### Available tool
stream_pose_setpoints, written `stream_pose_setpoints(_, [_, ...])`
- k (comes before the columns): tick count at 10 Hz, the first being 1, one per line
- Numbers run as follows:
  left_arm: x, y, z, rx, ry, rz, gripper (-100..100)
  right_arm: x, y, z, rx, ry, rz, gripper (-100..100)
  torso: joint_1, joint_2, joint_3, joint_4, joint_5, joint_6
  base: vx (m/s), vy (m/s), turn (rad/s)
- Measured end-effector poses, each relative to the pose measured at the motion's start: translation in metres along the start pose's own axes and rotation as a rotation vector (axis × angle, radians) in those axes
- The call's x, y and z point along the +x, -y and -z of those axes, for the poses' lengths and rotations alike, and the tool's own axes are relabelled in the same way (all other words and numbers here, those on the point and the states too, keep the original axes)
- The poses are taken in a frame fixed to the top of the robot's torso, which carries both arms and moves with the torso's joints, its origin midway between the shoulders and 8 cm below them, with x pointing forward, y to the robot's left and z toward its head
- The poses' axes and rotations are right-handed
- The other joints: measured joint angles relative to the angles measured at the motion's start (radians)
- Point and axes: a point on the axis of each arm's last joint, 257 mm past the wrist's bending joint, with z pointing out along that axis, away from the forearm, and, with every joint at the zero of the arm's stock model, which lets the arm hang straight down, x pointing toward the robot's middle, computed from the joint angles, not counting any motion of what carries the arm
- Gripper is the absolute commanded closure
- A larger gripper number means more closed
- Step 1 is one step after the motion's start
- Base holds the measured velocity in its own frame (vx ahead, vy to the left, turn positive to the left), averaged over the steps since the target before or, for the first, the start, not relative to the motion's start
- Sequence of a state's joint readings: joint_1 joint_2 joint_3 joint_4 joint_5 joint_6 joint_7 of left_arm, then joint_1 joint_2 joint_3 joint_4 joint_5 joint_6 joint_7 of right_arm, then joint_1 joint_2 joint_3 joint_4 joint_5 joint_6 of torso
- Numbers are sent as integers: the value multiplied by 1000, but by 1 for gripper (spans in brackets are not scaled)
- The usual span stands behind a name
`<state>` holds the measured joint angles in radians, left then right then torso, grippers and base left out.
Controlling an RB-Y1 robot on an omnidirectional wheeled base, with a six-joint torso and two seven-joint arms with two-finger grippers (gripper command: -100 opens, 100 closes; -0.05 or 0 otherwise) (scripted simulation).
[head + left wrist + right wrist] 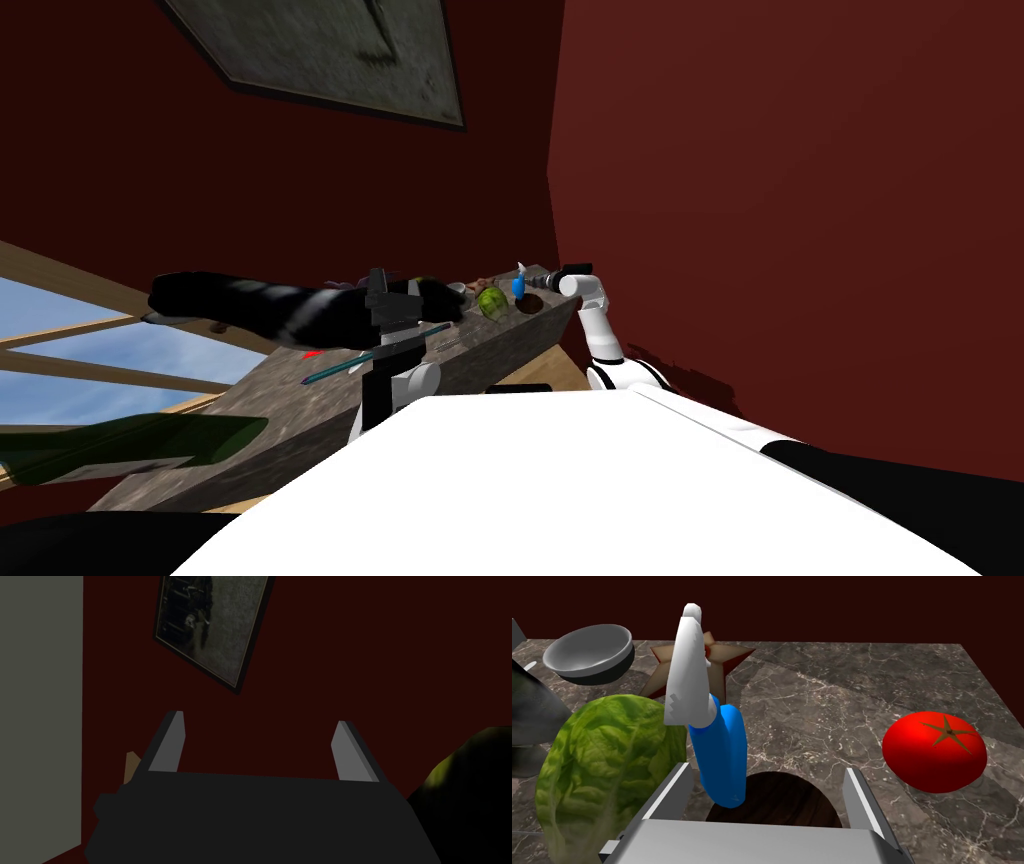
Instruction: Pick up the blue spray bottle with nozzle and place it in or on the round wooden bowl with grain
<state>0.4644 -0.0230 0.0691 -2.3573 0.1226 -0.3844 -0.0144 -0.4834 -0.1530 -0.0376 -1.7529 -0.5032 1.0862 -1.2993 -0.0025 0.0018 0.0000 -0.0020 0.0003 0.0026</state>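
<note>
The blue spray bottle (pixel 724 756) with a white nozzle (pixel 687 671) stands tilted, its base on the rim of a dark brown round wooden bowl (pixel 782 801). My right gripper (pixel 767 776) is open just behind the bowl. Its fingers (pixel 677 791) are short of the bottle and do not touch it. In the head view the bottle (pixel 517 287) and bowl (pixel 528 303) sit at the counter's far right end, with the right gripper (pixel 545 283) beside them. My left gripper (pixel 257 746) is open and empty, held over the counter's middle.
On the marble counter (pixel 837 691) a green lettuce (pixel 607 766) lies close beside the bottle and a red tomato (pixel 934 751) lies on the other side. Beyond are a grey bowl (pixel 589 651) and a star-shaped thing (pixel 727 658). Dark red walls close off the corner.
</note>
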Motion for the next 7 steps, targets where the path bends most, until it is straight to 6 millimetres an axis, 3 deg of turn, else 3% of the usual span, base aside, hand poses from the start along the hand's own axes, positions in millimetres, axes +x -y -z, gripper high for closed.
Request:
stream_pose_setpoints(5, [0, 0, 0, 0, 0, 0, 0, 22, 2, 22, 6, 2, 5, -100, -1, 2, 1, 0, 0, 0, 5, 3, -2])
stream_pose_setpoints(6, [0, 0, 0, 0, 0, 0, 0, 22, 3, 22, 6, 5, 3, 0, -1, 2, 1, 0, 0, 0, 0, 0, 0])
stream_pose_setpoints(7, [0, 0, 0, 0, 0, 0, 0, 22, 3, 22, 6, 5, 3, 0, -1, 2, 1, 0, 0, 0, 0, 0, 0])
